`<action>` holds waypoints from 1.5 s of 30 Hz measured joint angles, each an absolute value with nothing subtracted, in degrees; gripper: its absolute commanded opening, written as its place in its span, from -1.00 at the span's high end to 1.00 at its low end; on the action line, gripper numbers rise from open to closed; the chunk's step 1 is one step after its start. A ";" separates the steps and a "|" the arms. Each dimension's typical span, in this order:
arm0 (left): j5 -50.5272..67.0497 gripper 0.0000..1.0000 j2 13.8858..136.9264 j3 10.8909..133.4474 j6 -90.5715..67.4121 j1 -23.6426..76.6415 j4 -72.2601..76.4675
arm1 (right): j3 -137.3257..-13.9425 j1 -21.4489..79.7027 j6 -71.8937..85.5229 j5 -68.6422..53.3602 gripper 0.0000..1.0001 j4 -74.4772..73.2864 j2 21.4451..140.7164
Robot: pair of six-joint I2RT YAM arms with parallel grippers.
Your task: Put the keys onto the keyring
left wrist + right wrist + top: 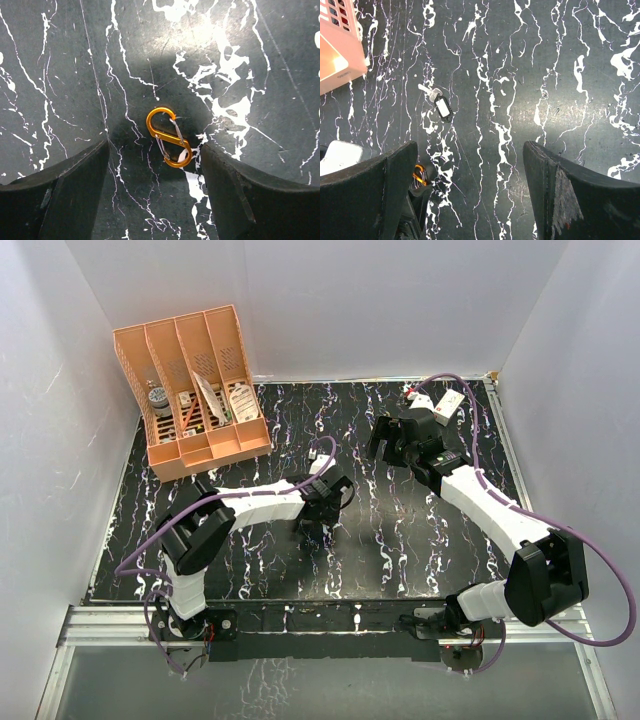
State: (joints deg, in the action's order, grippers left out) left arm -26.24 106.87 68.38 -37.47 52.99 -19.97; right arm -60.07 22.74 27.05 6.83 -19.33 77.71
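1. The step in hand looks like the first pick-up. The left gripper (pixel 155 167) hangs over the keyring (pixel 169 137), which lies flat on the marbled table (pixel 50 75) in the gap between its fingers (pixel 75 190).
2. The left jaws stand wide apart and hold nothing; neither finger touches the loop.
3. The right gripper (pixel 470 155) is also spread wide and empty. The keys (pixel 441 106) lie on the table ahead of it, toward the orange organizer (pixel 335 45).
4. The next move probably calls for lowering the left gripper and closing it squarely on the thin loop so that it does not slide away.
5. Count: one keyring, one small dark key piece with a silvery end, and two grippers.
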 measured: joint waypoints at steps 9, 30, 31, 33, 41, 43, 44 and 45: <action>-27.33 -0.43 106.85 67.37 -37.50 52.99 -19.77 | -60.07 22.74 27.05 6.44 -0.71 -19.33 77.71; -30.20 -0.43 104.73 64.62 -37.52 53.01 -20.21 | -59.13 22.74 27.05 6.22 -0.70 -19.18 77.60; -30.30 -0.43 104.68 64.53 -37.50 52.99 -20.25 | -59.13 22.74 27.07 6.22 -0.70 -19.16 77.60; -30.68 -0.43 104.49 64.36 -37.45 52.99 -20.43 | -59.13 22.74 27.07 6.20 -0.70 -19.16 77.60; -31.11 -0.43 104.25 64.07 -36.82 52.99 -20.58 | -59.13 22.74 27.05 6.17 -0.70 -19.16 77.58; -31.11 -0.43 104.25 64.07 -36.56 52.99 -20.51 | -59.11 22.74 27.05 6.17 -0.70 -19.16 77.58; -31.09 -0.43 104.25 64.05 -36.38 52.99 -20.40 | -59.11 22.74 27.05 6.17 -0.70 -19.16 77.58; -31.05 -0.43 104.22 64.03 -36.10 52.99 -20.27 | -59.11 22.74 27.05 6.17 -0.70 -19.16 77.58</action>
State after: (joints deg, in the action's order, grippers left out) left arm -31.05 104.22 64.03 -36.10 52.99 -20.27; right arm -59.11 22.74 27.05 6.17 -19.16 77.58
